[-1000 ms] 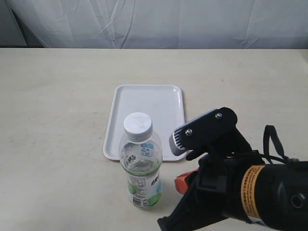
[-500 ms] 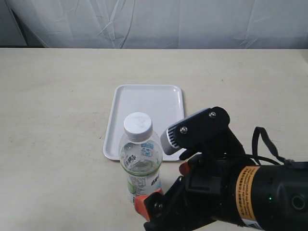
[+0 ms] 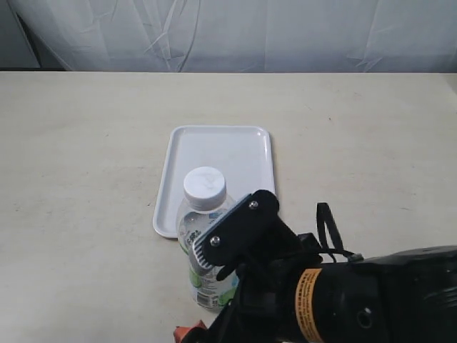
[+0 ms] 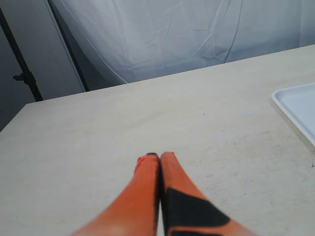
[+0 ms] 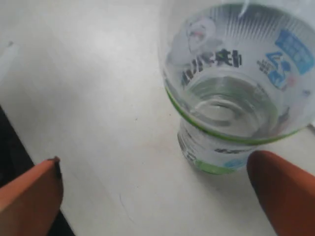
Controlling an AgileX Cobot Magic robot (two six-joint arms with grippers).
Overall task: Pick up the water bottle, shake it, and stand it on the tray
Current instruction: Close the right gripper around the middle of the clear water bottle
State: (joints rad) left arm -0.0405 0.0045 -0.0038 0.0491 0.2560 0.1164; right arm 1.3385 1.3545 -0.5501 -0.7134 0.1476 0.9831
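The water bottle [image 3: 203, 232] stands upright on the table just in front of the tray [image 3: 221, 153], its white cap [image 3: 205, 187] on. My right gripper [image 5: 156, 194] is open, its orange fingers spread wide. The bottle [image 5: 236, 93] stands just beyond the fingertips, close to one finger [image 5: 285, 191] and off to one side of the gap, with nothing held. In the exterior view the right arm [image 3: 328, 300] hides the bottle's lower right side. My left gripper [image 4: 160, 157] is shut and empty above bare table, with a tray corner [image 4: 300, 105] off to its side.
The cream table [image 3: 86, 143] stretches wide around the tray. A white curtain [image 3: 235, 32] hangs behind the far edge. A dark stand pole [image 4: 22, 73] rises beyond the table in the left wrist view.
My right arm has swung left and closer to the bottle, now covering part of its lower side. The bottle and tray have not moved.
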